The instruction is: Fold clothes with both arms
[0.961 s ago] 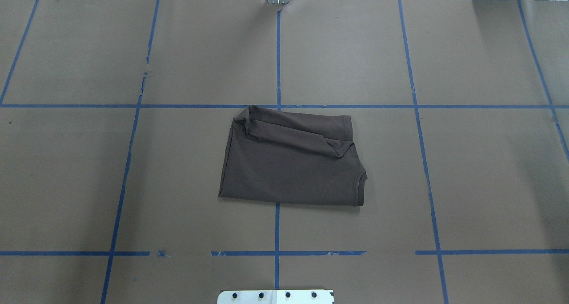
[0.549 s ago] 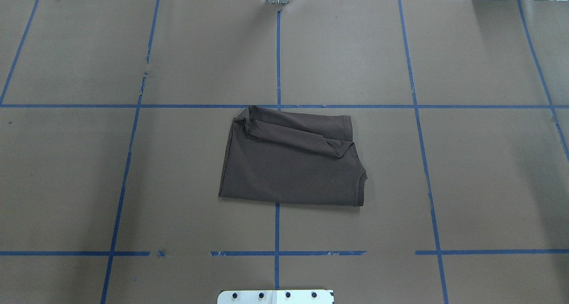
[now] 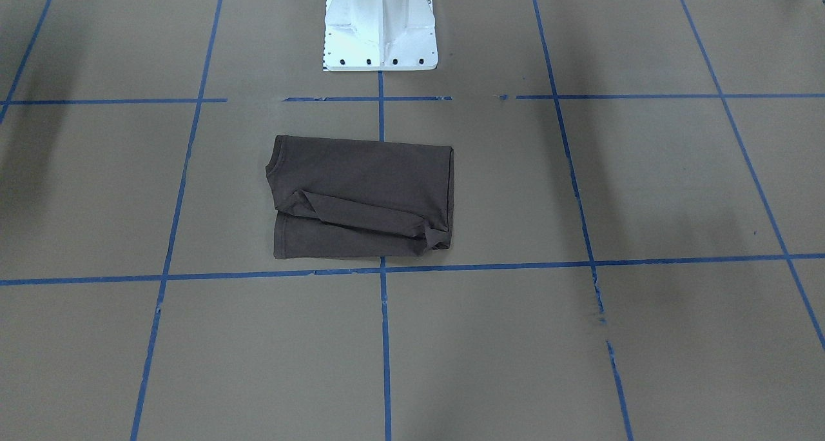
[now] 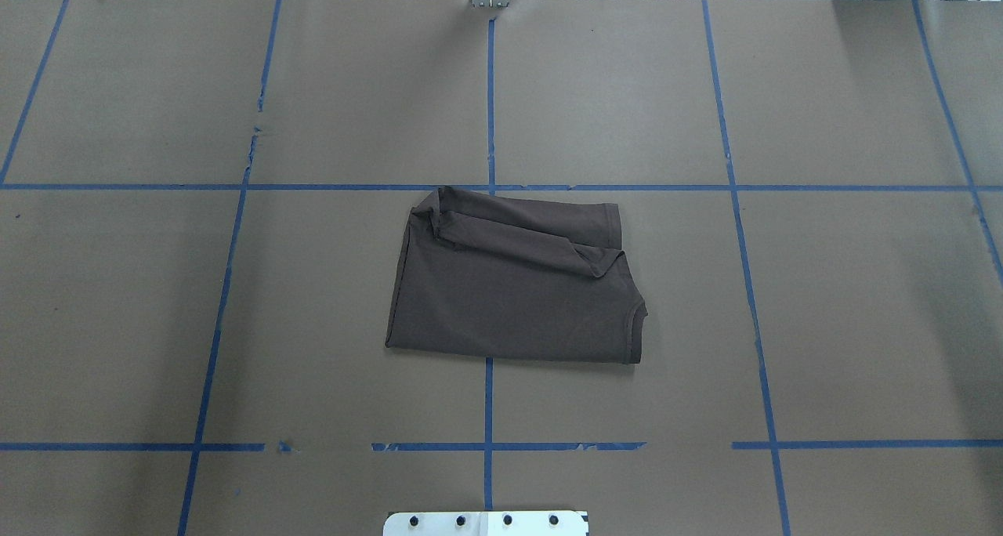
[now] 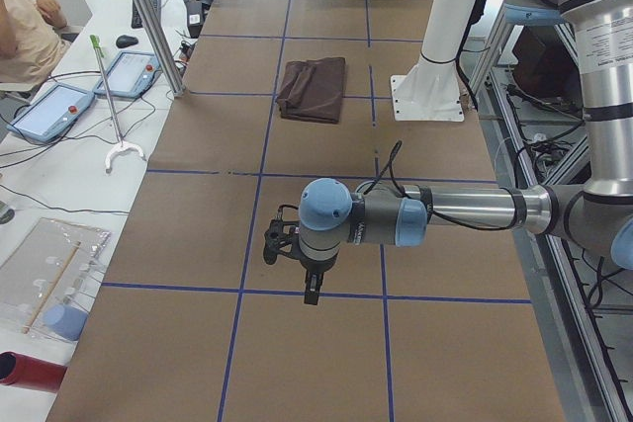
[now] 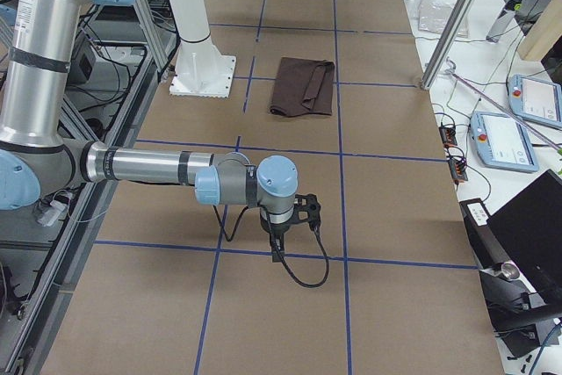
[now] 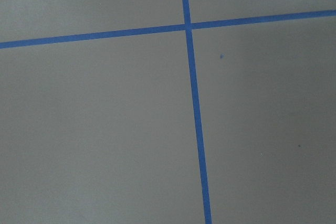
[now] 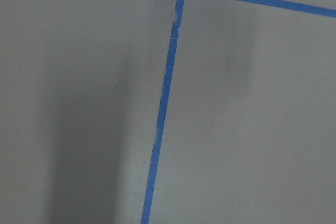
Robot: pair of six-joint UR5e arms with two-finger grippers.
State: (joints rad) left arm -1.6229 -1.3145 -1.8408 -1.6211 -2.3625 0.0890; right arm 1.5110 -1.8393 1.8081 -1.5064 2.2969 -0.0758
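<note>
Brown-grey T-shirt (image 4: 509, 309) lies folded small in the middle of the brown paper worktop (image 4: 862, 324) — the job looks almost done. The left black pincer (image 5: 273, 244) and the right black pincer (image 6: 307, 208) hang far off — spread or pressed together, I cannot tell.

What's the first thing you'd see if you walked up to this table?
A dark brown T-shirt lies folded into a small block in the middle of the brown table, which is crossed by bright blue tape lines. The left arm and the right arm hover over the table's two ends, far from the T-shirt, touching nothing.
</note>
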